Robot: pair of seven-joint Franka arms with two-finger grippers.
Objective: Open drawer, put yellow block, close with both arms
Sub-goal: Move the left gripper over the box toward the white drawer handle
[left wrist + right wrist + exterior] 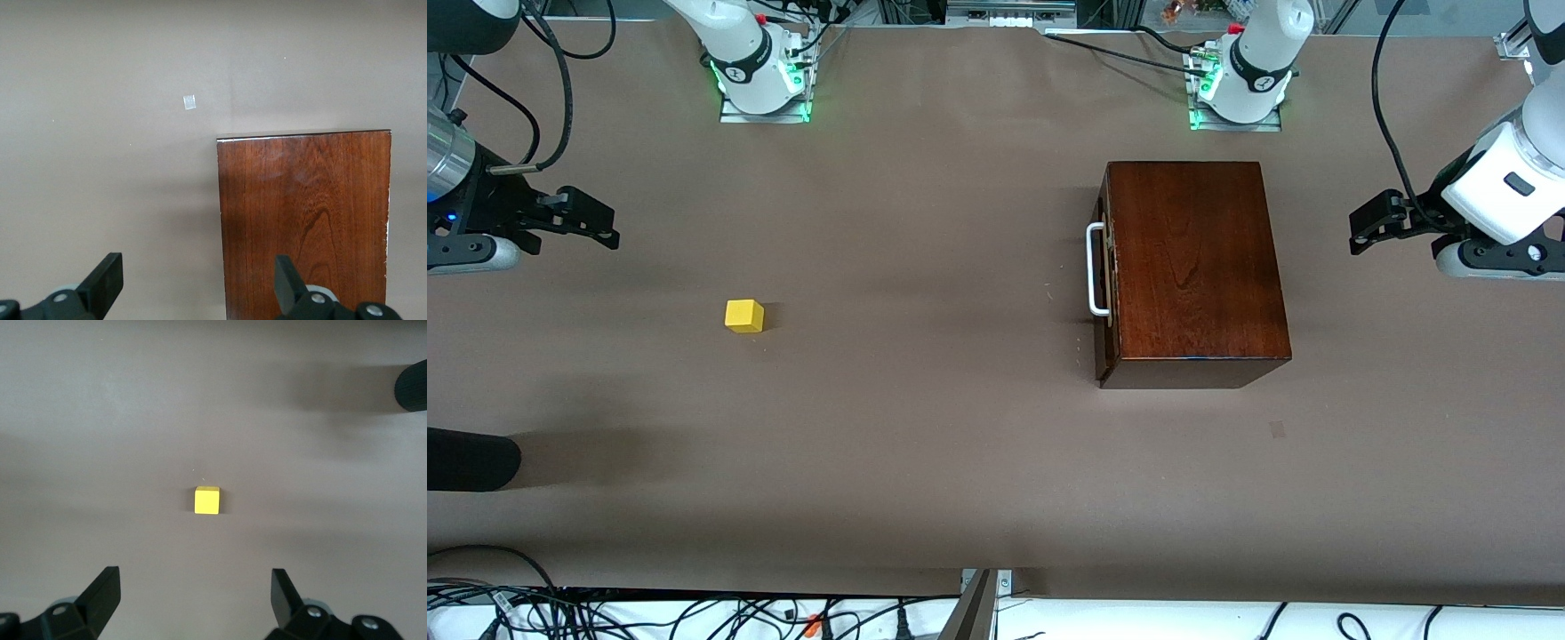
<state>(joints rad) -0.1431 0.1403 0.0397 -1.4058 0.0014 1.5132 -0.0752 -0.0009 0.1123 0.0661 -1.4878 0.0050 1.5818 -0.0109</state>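
Note:
The dark reddish-brown wooden box (1196,267) stands toward the left arm's end of the table. Its drawer is pushed in, and the white bar handle (1096,271) faces the right arm's end. The yellow block (744,316) lies alone on the table toward the right arm's end. My right gripper (612,227) hangs open above the table near that end, empty, and the block (207,501) shows ahead of its fingers (100,597). My left gripper (1356,231) hangs open and empty beside the box, over its edge (303,227), on the side away from the handle.
A dark rounded object (471,458) juts in at the right arm's end, nearer the front camera than the block. A small pale patch (1278,429) marks the table in front of the box. Cables run along the table's front edge.

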